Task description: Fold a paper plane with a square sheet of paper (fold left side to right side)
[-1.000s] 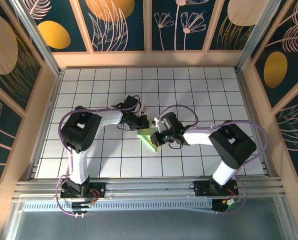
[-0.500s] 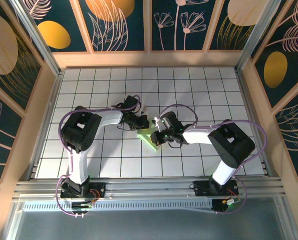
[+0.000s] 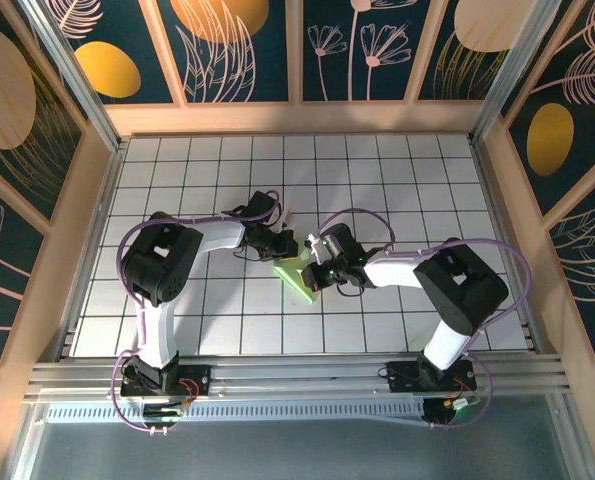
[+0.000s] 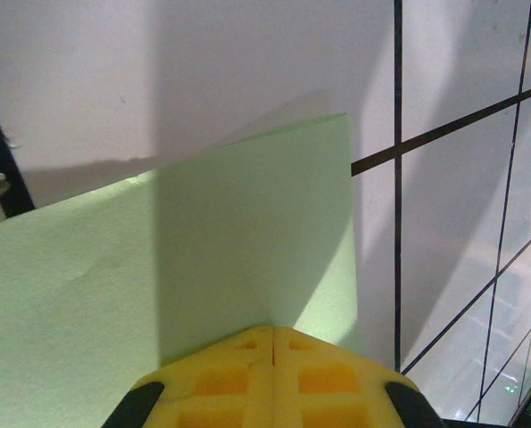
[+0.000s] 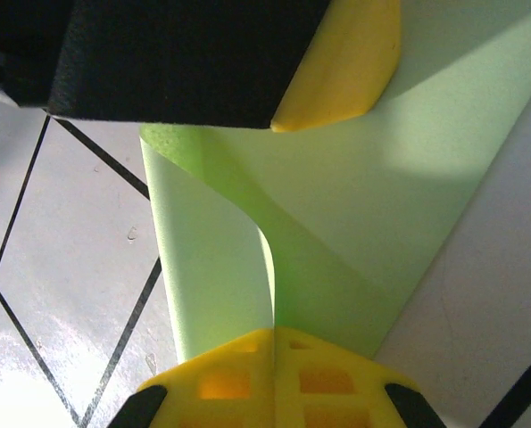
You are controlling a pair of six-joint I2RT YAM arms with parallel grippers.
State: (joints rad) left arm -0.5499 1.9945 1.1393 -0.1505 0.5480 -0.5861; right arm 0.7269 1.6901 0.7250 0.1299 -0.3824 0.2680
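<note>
sheet [image 3: 295,275] | flap pinched in right gripper [image 5: 274,333] | under closed left gripper [image 4: 274,332]

This is a robot test cell in a lab, not a home or shop. Two arms, the left arm [image 3: 162,270] and the right arm [image 3: 457,290], are bolted to an aluminium rail [image 3: 297,378] at the near edge of a white counter [image 3: 397,170] ruled in a black grid. Purple cables [image 3: 127,240] loop along the arms. A wooden frame [image 3: 297,118] walls the counter in, filled with dark blue panels [image 3: 237,50] printed with gold discs and line-drawn plants.
</note>
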